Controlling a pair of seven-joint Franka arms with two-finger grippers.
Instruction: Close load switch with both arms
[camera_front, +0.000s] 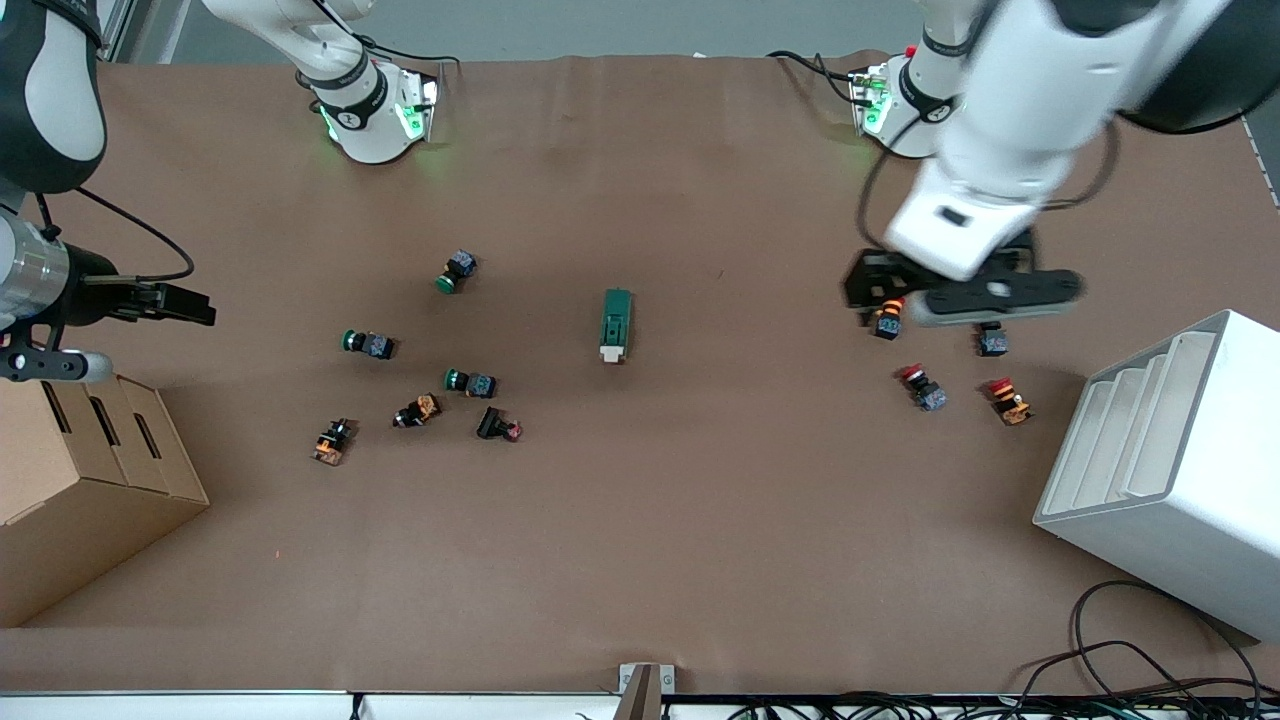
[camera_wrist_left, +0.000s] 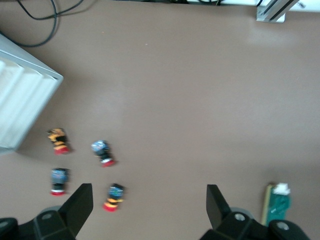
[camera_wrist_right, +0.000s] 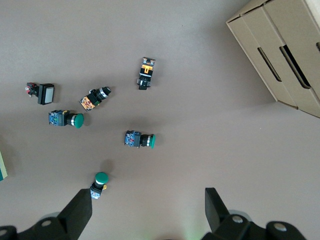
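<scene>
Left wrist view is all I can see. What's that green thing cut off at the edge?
Observer: The load switch, a dark green block with a cream-white handle end, lying mid-table, apart from the open left gripper over the red-capped buttons.
Operator: Where is the other arm?
Observer: The right gripper hangs open over its end of the table, beside the cardboard box.
Operator: Anything near it?
Observer: Green-capped push buttons lie scattered between that box and the switch.

Scattered push buttons (camera_front: 470, 382); cardboard box (camera_front: 85, 480); white rack (camera_front: 1180, 470)
</scene>
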